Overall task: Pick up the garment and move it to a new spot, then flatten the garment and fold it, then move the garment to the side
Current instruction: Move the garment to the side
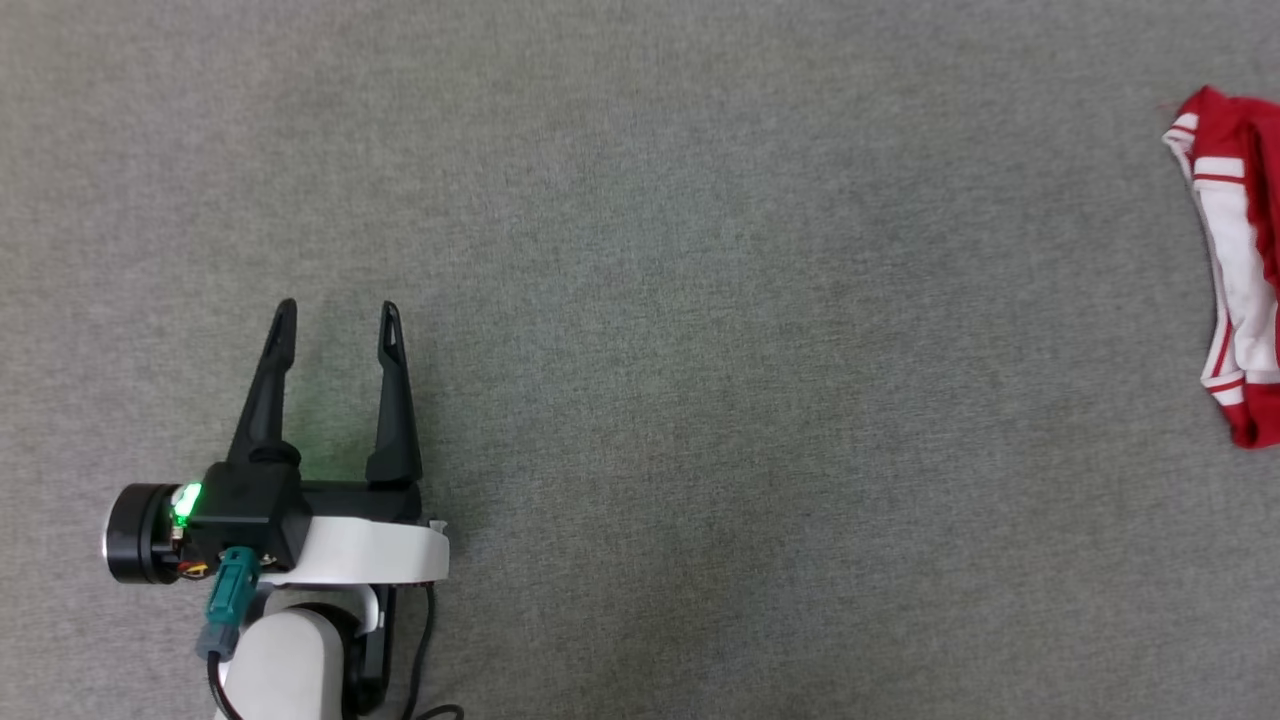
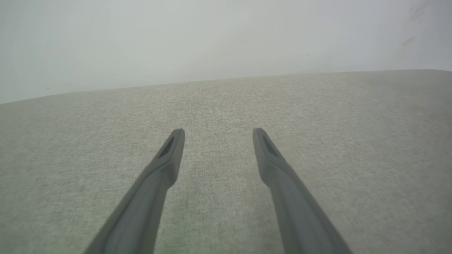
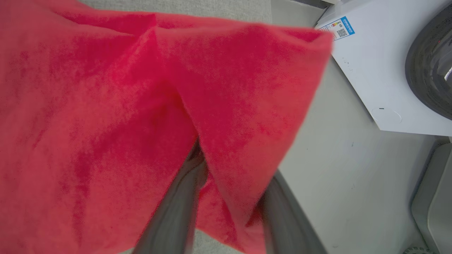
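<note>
Grey fabric surface (image 1: 700,250): garment (image 1: 1235,270) lies well right of left gripper (image 1: 338,318), jaws apart; right gripper (image 3: 229,176) cloth-covered, jaws unclear.

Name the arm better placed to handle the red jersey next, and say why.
Right. The red jersey drapes over the right gripper; the left gripper hangs open above the grey fabric surface, far from the jersey.

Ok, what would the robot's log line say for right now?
left gripper: open, empty, over grey surface | right gripper: fingers apart, tips under red garment, grip unclear
</note>
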